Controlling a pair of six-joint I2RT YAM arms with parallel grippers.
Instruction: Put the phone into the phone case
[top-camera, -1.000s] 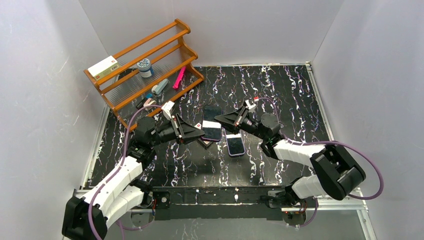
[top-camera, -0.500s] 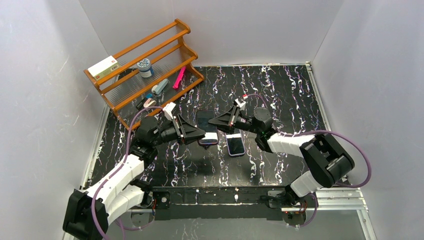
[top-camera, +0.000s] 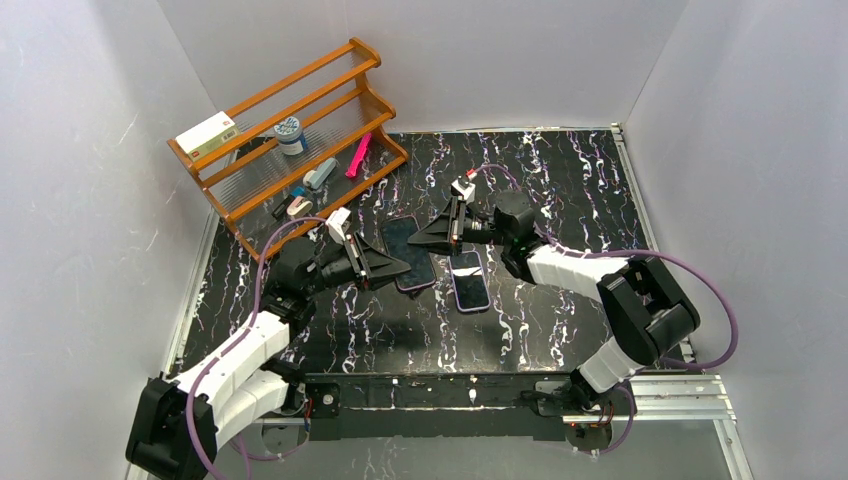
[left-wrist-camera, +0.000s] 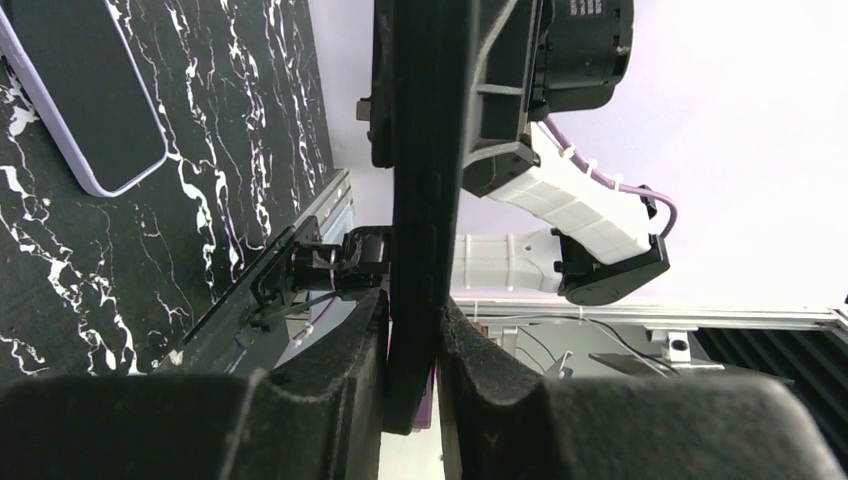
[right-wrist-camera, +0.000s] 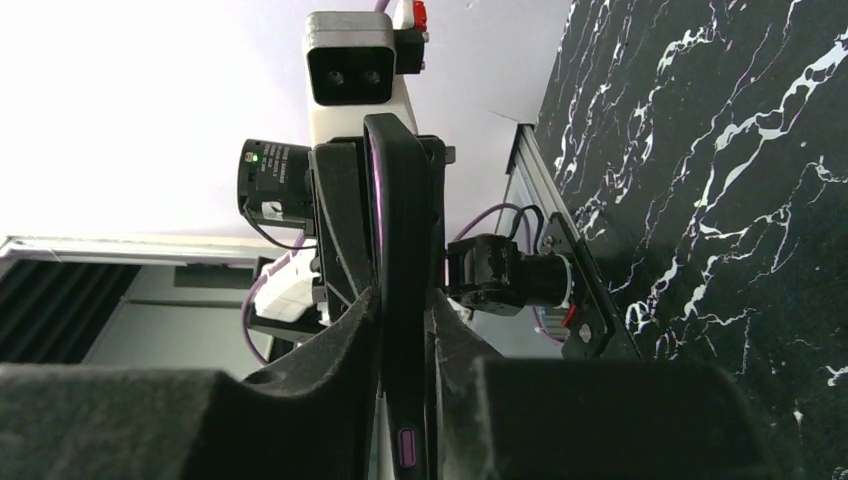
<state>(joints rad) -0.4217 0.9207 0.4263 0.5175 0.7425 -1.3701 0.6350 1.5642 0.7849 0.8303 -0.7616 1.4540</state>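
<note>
Phone case (top-camera: 404, 250): dark slab with a purple edge inside, likely the phone, unconfirmed. It is held edge-on between both claws. Left claw (top-camera: 398, 268) and right claw (top-camera: 422, 242) are clamped on opposite sides, probably to squeeze it seated. A second phone (top-camera: 468, 282) lies flat on the desk (top-camera: 560, 180), just beside the right claw.

Left end effector (left-wrist-camera: 412, 325), its fingers (left-wrist-camera: 340, 350) pressed on the lower end of a thin black slab (left-wrist-camera: 428, 150) seen edge-on. Upper left: lavender-edged phone (left-wrist-camera: 85, 90) lying flat on the black marbled surface (left-wrist-camera: 250, 120). Beyond the slab: right arm (left-wrist-camera: 580, 210) with purple cable.
</note>
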